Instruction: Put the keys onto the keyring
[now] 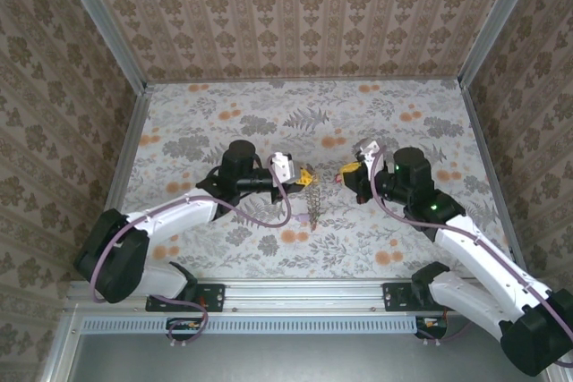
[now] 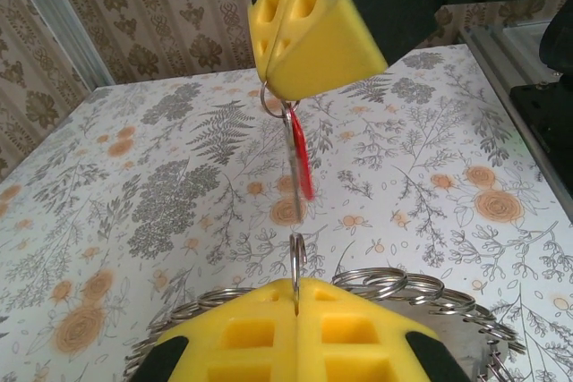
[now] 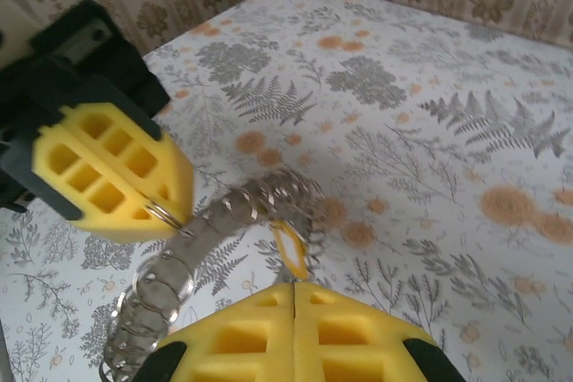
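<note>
The left tool, pressed together, pinches the silvery coiled-wire keyring, which hangs above the floral tabletop. Just beyond the keyring, the right tool, likewise clamped, pinches a small red-tagged metal key.

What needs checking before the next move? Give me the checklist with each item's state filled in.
1. Left gripper shut on the keyring: ok.
2. Right gripper shut on the small ring of the red-tagged key: ok.
3. Red-tagged key hanging free above the table: ok.
4. Red-tagged key threaded onto the keyring: not ok, a gap shows between them in the left wrist view.
5. Gripped ring of the keyring spread open to take the key: cannot tell.
</note>
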